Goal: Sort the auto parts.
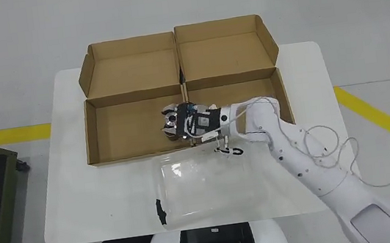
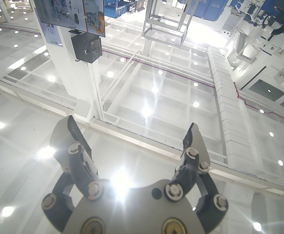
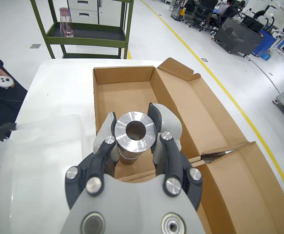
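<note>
My right gripper (image 3: 133, 120) is shut on a shiny metal bushing (image 3: 134, 135), a short cylinder with a round bore, held between both fingers. It hangs just inside the near right corner of the left cardboard box (image 3: 124, 97). From above, the same gripper (image 1: 169, 121) and the part sit over that box (image 1: 125, 127), close to the wall shared with the right box (image 1: 253, 88). My left gripper (image 2: 133, 133) points up at the ceiling, open, with nothing between its fingers.
Two open cardboard boxes stand side by side on the white table (image 1: 77, 181), flaps folded back. A clear plastic tray (image 1: 210, 182) lies in front of them. A green shelf cart (image 3: 88, 33) stands off the table's left side.
</note>
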Motion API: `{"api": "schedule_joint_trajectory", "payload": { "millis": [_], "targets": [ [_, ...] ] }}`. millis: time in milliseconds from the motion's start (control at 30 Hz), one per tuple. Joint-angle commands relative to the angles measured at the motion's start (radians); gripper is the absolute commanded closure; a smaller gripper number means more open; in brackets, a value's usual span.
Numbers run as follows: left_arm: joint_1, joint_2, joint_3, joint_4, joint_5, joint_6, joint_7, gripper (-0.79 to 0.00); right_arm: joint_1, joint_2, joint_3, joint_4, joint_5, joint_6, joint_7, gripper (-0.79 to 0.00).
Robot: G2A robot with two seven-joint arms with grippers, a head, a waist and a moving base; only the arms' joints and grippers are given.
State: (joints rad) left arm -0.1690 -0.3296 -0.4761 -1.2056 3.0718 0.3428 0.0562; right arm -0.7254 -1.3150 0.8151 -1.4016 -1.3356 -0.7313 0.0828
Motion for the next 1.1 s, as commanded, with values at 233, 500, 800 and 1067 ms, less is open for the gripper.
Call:
{"api": "schedule_joint_trajectory", "payload": {
  "millis": [233, 500, 800, 1067],
  "targets": [
    [0.000, 0.000, 0.000, 0.000, 0.000, 0.000, 0.000, -0.785, 0.094, -0.040, -0.072, 0.157, -0.011, 0.019, -0.011, 0.000],
    [0.000, 0.000, 0.000, 0.000, 0.000, 0.000, 0.000, -0.785, 0.173, -0.084, -0.128, 0.305, -0.006, 0.038, -0.035, 0.000],
    [0.000, 0.000, 0.000, 0.000, 0.000, 0.000, 0.000, -0.785, 0.221, -0.118, -0.160, 0.397, -0.031, 0.072, -0.045, 0.000],
    [0.000, 0.000, 0.000, 0.000, 0.000, 0.000, 0.000, -0.785, 0.244, -0.135, -0.165, 0.457, -0.053, 0.086, -0.051, -0.028]
  ]
}}
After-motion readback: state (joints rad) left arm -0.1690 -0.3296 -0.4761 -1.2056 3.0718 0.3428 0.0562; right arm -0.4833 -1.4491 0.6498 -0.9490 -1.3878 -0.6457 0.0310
